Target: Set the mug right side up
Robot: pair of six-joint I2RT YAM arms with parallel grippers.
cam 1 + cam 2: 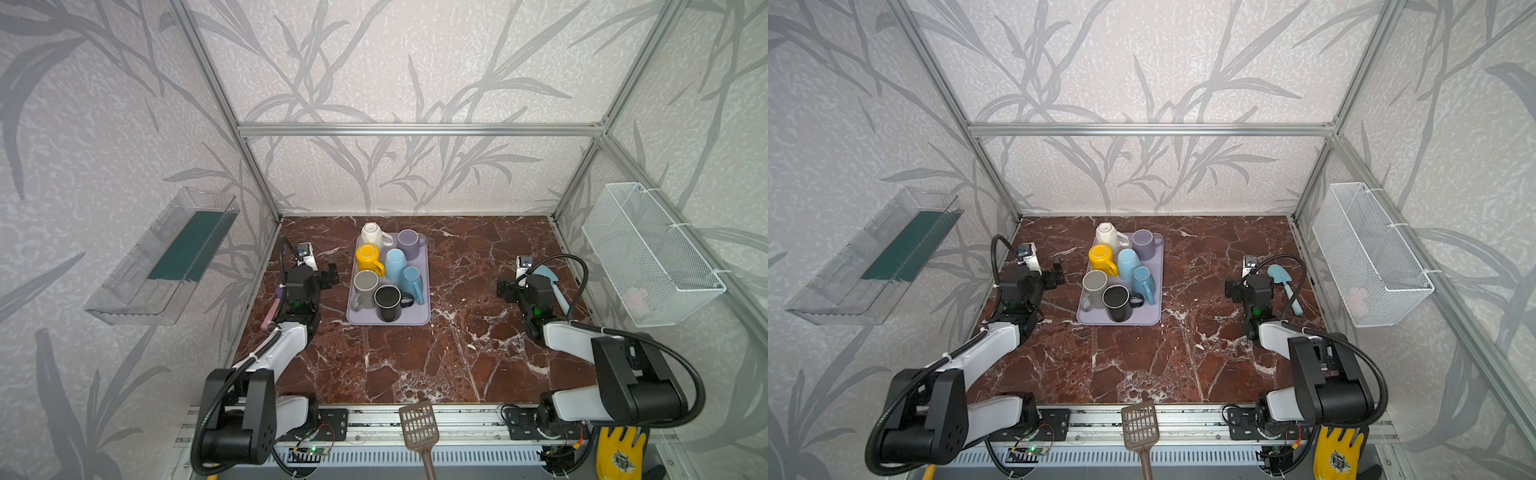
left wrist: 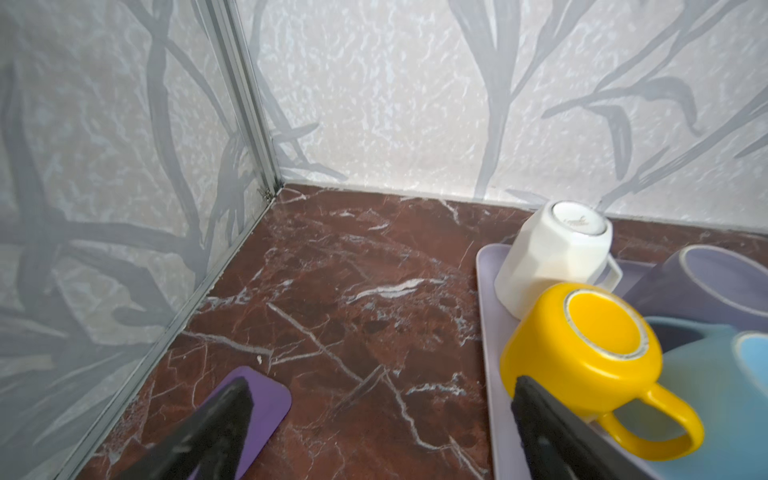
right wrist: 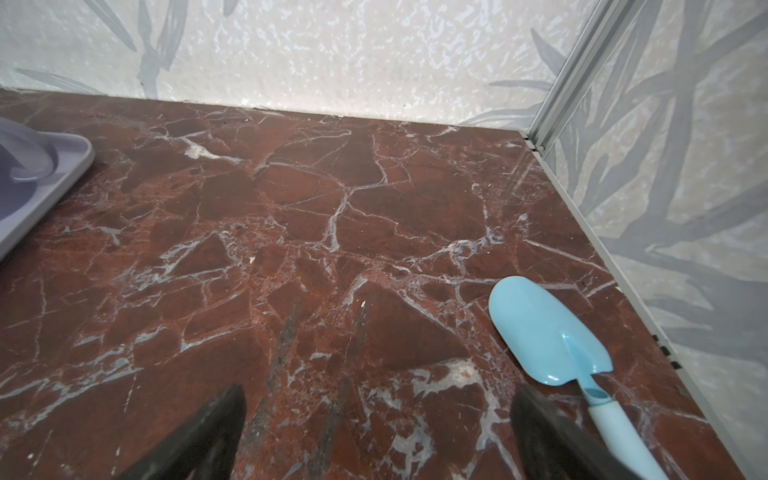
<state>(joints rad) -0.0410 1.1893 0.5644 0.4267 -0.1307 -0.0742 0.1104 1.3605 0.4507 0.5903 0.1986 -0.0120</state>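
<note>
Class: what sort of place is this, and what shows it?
Probably a robot test booth: a metal frame holds wallpapered panels, and two robot arms flank a tray of mugs.

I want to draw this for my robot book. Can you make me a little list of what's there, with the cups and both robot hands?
tray: lilac, on the marble table
mugs: seven, packed close on the tray
yellow mug: upside down, base up
white mug: upside down, at the tray's far left corner
left gripper: jaws open, empty, beside the tray near the yellow mug
right gripper: jaws open, empty, over bare table
blue scoop: lying on the table by the right gripper
</note>
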